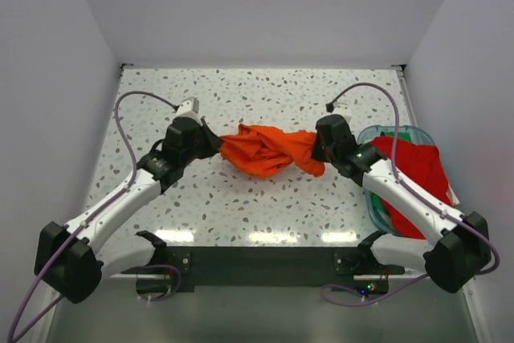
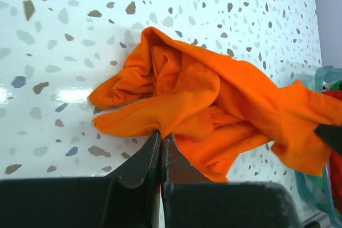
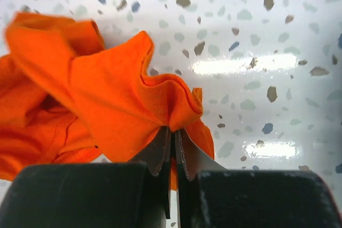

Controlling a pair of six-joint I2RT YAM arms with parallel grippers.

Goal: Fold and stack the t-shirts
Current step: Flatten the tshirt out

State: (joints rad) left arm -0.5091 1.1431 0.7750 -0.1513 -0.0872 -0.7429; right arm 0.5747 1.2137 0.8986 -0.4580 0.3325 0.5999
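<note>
The jaws of both grippers were closed, each pinching a fold of the orange t-shirt (image 1: pixel 269 152). The left gripper (image 2: pixel 161 137) held the left end of the garment, fingers pressed together with cloth caught at the tips. The right gripper (image 3: pixel 172 132) held a ridge of fabric at the right end in the same manner, the cloth bunching up from the closed tips.

The orange t-shirt was crumpled, unfolded, above the centre of the table (image 1: pixel 241 210), spanning the gap between the two grippers. Its left portion hung above the surface in loose folds. Whether the right end was clear of the surface could not be determined.

The red t-shirt (image 1: pixel 414 168) was draped over the bin (image 1: pixel 371 131), a clear container with a teal rim, at the right side of the table. Part of the red cloth hung over the bin's near rim, and the right arm crossed above it. The right gripper stood between the two garments, which did not touch.

The table surface was white with dark speckles. White walls (image 1: pixel 257 6) enclosed it on the left, far and right sides. Purple cables (image 1: pixel 120 130) looped from each arm.
</note>
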